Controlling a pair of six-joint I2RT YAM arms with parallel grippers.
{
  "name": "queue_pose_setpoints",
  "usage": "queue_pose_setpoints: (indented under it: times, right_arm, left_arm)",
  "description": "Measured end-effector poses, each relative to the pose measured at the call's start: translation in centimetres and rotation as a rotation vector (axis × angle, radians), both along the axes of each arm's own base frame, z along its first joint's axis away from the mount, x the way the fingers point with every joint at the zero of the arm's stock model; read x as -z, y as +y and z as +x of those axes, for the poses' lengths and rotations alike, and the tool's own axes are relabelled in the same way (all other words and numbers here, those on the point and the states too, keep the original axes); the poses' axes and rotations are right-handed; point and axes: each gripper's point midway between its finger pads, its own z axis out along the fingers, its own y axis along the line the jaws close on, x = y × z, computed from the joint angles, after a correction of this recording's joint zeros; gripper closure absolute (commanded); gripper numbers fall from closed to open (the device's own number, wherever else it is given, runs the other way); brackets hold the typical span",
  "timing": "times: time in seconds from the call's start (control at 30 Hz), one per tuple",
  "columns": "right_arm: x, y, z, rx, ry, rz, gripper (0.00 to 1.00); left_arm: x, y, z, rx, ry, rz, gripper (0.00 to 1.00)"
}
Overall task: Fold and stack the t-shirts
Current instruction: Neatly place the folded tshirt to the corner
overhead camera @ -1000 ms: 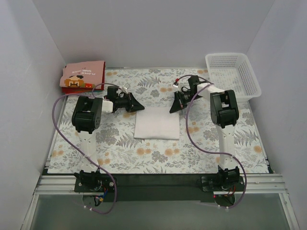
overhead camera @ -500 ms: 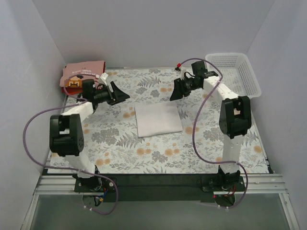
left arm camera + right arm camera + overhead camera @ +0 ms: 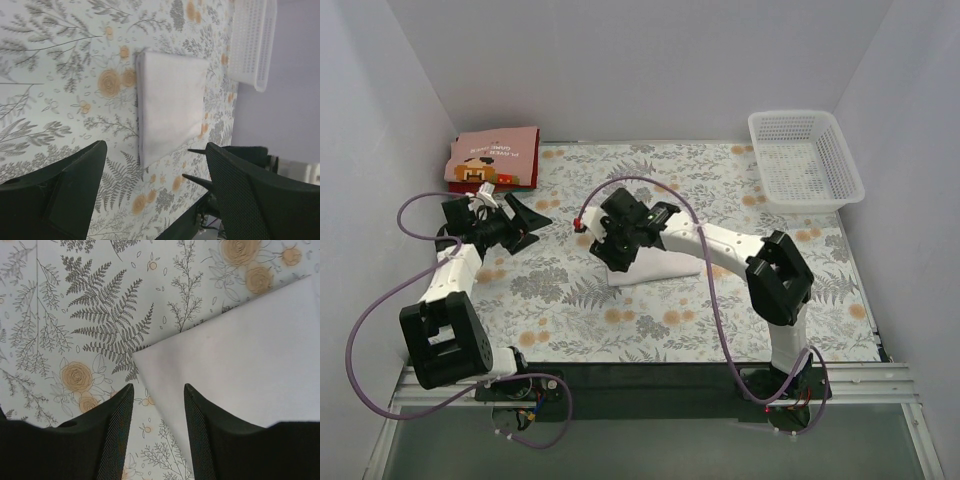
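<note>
A white t-shirt (image 3: 665, 266) lies folded into a flat rectangle on the flowered tablecloth, mid-table. It also shows in the left wrist view as the same white rectangle (image 3: 170, 110). My right gripper (image 3: 610, 250) hangs low over the shirt's left corner. It is open, and its jaws hover above the cloth's edge (image 3: 158, 387) without pinching it; the white cloth (image 3: 240, 365) fills the right of that view. My left gripper (image 3: 528, 222) is open and empty, left of the shirt and apart from it, pointing toward it (image 3: 156, 146). Folded pink and red t-shirts (image 3: 495, 160) are stacked at the back left corner.
A white lattice basket (image 3: 805, 160) stands at the back right, also seen in the left wrist view (image 3: 252, 40). The enclosure's walls close in on the left, right and back. Cables loop from both arms over the cloth.
The right arm swung from the back right across to the white shirt's left corner, with its jaws now open. The left arm pulled back toward the left wall and opened wide.
</note>
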Motion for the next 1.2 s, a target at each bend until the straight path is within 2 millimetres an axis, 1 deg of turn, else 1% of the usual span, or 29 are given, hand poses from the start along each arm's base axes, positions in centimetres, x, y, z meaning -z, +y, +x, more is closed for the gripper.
queue_pose_setpoints:
  times: [0.1,0.2,0.27,0.37,0.53,0.6,0.63,0.7,0.73,0.77,0.87,0.97,1.1,1.2]
  right_arm:
    - [2.8,1.0,-1.7,-0.029,-0.021,-0.085,0.49]
    - [5.1,1.7,-3.2,-0.058,-0.028,-0.146,0.49]
    - [6.1,1.8,-3.7,-0.068,-0.028,-0.174,0.49]
    - [7.5,1.7,-3.8,-0.067,-0.026,-0.209,0.51]
    - [9.4,1.2,-3.6,-0.059,-0.016,-0.251,0.58]
    - [9.4,1.4,-3.3,-0.057,-0.023,-0.247,0.63]
    - [9.5,1.4,-3.2,-0.056,-0.027,-0.249,0.71]
    - [9.5,1.4,-2.9,-0.053,-0.038,-0.252,0.83]
    - [9.5,1.4,-2.7,-0.052,-0.045,-0.252,0.93]
    - [9.4,1.4,-2.6,-0.05,-0.051,-0.253,0.97]
    - [9.3,1.4,-2.4,-0.043,-0.053,-0.252,0.99]
    - [9.0,1.4,-2.1,-0.039,-0.047,-0.242,0.99]
    - [7.9,1.9,-1.1,-0.025,-0.024,-0.193,0.99]
    - [7.2,2.2,-0.3,-0.009,-0.012,-0.16,0.99]
  left_arm:
    - [1.2,1.3,-0.6,-0.051,0.057,0.002,0.21]
    - [2.1,1.5,-1.2,-0.06,0.091,0.008,0.2]
    - [2.5,1.4,-1.5,-0.06,0.109,0.01,0.2]
    - [3.1,1.4,-1.8,-0.061,0.122,0.015,0.2]
    - [3.7,1.6,-2.0,-0.076,0.139,0.025,0.2]
    - [4.0,1.6,-2.1,-0.084,0.146,0.024,0.2]
    - [4.3,1.6,-2.2,-0.09,0.152,0.023,0.2]
    - [4.9,1.6,-2.5,-0.099,0.171,0.016,0.2]
    - [5.3,1.5,-2.7,-0.103,0.184,0.01,0.21]
    - [5.7,1.4,-2.8,-0.109,0.198,0.001,0.22]
    - [7.0,1.0,-3.3,-0.119,0.242,-0.029,0.21]
    - [8.7,0.1,-3.7,-0.125,0.292,-0.067,0.14]
    - [10.4,-2.3,-4.0,-0.105,0.34,-0.107,0.1]
    - [10.6,-4.6,-3.4,-0.071,0.335,-0.117,0.09]
